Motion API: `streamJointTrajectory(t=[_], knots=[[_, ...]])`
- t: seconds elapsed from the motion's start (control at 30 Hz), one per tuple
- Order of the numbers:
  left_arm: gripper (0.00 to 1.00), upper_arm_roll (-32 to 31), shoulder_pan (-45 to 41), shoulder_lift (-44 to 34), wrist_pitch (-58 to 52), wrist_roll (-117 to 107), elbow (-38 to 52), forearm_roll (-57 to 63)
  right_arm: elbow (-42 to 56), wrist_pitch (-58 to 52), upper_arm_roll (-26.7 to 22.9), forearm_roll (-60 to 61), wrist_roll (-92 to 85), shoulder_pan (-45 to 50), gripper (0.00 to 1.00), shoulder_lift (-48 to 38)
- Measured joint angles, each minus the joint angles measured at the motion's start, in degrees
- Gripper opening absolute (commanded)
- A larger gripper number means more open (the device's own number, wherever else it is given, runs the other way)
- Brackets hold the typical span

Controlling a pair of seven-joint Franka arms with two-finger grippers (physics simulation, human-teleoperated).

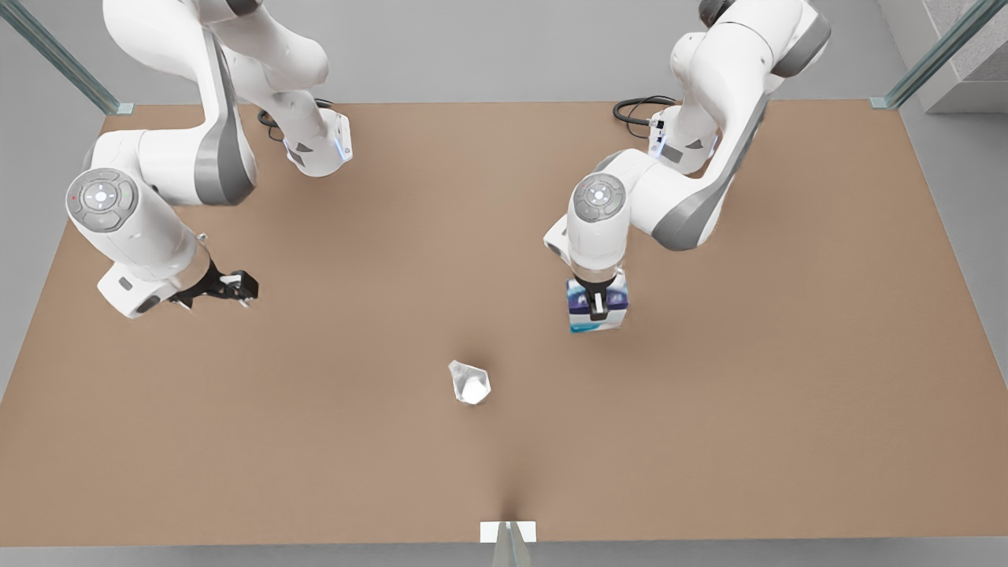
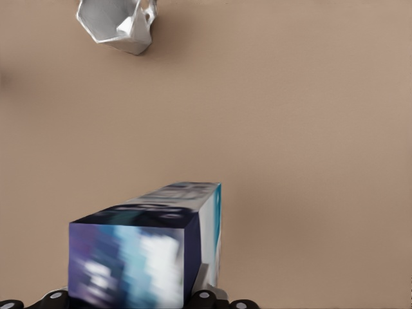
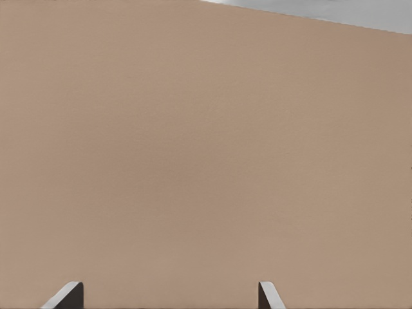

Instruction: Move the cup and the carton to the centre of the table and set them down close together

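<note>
- Carton [image 2: 145, 248] pinched in left gripper [image 1: 598, 303] jaws, lettering blurred, cup [image 2: 119, 24] at 7 o'clock.
- Right gripper [image 1: 228, 287] at 9 o'clock over bench [image 1: 709, 441], jaws spread.

Left gripper [image 1: 598, 303] clamped on carton [image 1: 596, 309], on the front view's right of table [image 1: 787, 394] centre. Cup [image 1: 470, 383] sits nearer the near edge, left of carton, apart from it. Right gripper [image 1: 240, 287] hangs far left, fingers apart, holding nothing.

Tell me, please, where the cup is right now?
The cup sits on the table near the front view's middle, apart from the carton that the left gripper holds.
</note>
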Motion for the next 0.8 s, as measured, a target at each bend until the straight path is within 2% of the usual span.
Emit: streamJointTrajectory(t=[0.33, 0.37, 0.4, 0.63, 0.8], knots=[[0.54, 0.8, -11.5, 11.8, 0.8, -12.2, 12.7, -5.8, 0.4, -1.4, 0.8, -0.1, 0.3, -0.9, 1.00, 0.2], [0.54, 2.9, -13.7, 13.1, 1.0, -12.5, 14.3, -5.9, 0.4, -1.4, 0.8, -0.1, 0.3, -0.9, 1.00, 0.2], [0.54, 4.4, -15.2, 13.7, 2.3, -12.2, 14.4, -6.1, 0.3, -1.4, 0.8, -0.1, 0.3, -0.9, 1.00, 0.2], [0.58, 4.6, -16.5, 17.2, 5.2, -10.4, 13.4, -7.8, 0.3, -1.6, 0.8, -0.1, 0.2, -0.9, 1.00, 0.2], [0.58, 4.5, -17.8, 19.1, 12.9, -10.2, 12.3, -3.9, 0.3, -1.6, 0.8, -0.1, 0.1, -1.0, 1.00, 0.2]])
